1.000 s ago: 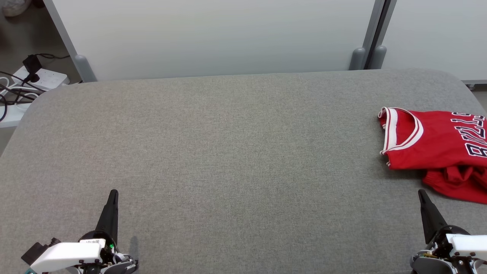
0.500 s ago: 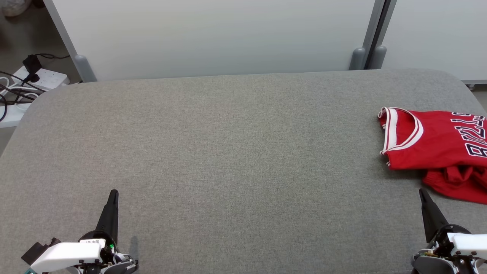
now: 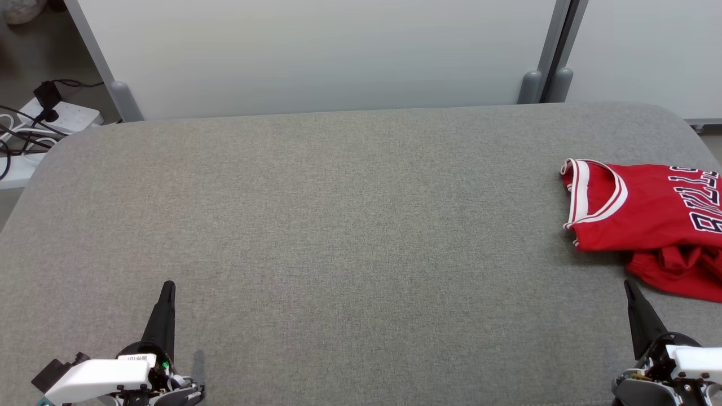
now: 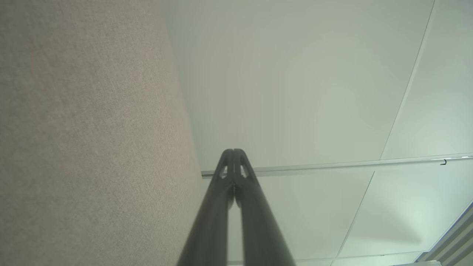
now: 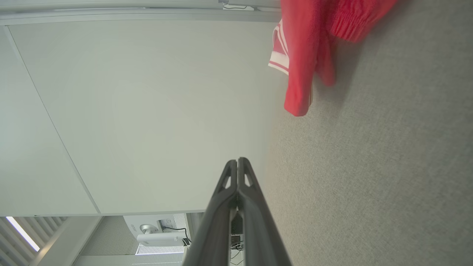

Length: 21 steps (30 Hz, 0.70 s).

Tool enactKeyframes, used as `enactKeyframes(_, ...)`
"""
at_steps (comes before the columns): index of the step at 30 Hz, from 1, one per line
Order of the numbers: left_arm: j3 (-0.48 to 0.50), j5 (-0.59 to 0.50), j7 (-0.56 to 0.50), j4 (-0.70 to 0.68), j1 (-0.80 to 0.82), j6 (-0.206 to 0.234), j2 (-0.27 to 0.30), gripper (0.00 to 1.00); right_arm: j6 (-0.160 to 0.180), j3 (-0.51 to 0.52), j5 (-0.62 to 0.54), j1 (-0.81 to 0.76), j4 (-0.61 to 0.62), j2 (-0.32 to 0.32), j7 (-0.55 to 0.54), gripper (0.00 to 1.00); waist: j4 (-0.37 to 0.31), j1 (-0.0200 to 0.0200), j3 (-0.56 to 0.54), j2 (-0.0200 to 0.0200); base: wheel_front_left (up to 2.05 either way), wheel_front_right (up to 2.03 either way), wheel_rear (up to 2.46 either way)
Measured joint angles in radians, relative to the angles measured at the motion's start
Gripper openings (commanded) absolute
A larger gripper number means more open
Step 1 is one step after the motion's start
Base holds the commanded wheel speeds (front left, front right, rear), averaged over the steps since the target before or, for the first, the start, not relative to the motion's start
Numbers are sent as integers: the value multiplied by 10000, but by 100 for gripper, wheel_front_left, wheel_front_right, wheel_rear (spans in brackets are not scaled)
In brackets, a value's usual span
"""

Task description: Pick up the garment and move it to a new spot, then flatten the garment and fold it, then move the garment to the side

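- Pointing up from the frame's lower corners, my left gripper (image 3: 167, 288) and right gripper (image 3: 629, 286) are both closed, holding nothing.
- Reaching in with jaws shut could, I judge, shove the garment (image 3: 648, 211) off the desk (image 3: 338, 225) at its right side.
- Garment: red, lettered, with a white-trimmed neckline, rumpled at the frame's right edge and partly cropped.

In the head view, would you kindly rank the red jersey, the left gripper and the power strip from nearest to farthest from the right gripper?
From the right gripper:
1. Red jersey, just ahead, at the right edge.
2. Left gripper, across the table, lower left.
3. Power strip, far left, beyond the table.
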<state>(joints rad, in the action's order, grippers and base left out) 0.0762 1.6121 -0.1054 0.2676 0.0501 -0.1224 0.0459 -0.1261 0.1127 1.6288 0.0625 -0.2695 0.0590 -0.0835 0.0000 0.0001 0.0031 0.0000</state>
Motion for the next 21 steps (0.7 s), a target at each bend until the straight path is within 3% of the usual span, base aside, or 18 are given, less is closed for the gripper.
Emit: enactKeyframes(21,19,0,-2,0,0,0,-10,0,0,46,-15,1,-4,-36,-59,0,0,0,0,0,0,0,0)
